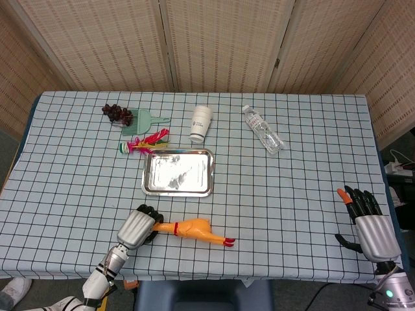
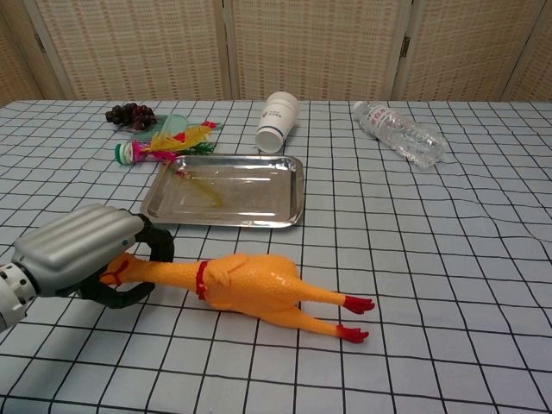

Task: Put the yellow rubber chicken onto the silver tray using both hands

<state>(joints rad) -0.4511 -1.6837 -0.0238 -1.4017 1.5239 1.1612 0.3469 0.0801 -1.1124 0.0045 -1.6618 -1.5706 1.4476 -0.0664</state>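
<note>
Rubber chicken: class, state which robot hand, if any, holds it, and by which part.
The left robot hand grips the yellow rubber chicken by its head and neck end. The right robot hand holds nothing.

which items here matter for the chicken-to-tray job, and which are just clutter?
Job: rubber chicken, held at its head end by the left hand; silver tray; right hand, open and apart.

Clutter: paper cup, water bottle, grapes, feather toy, green scoop.
</note>
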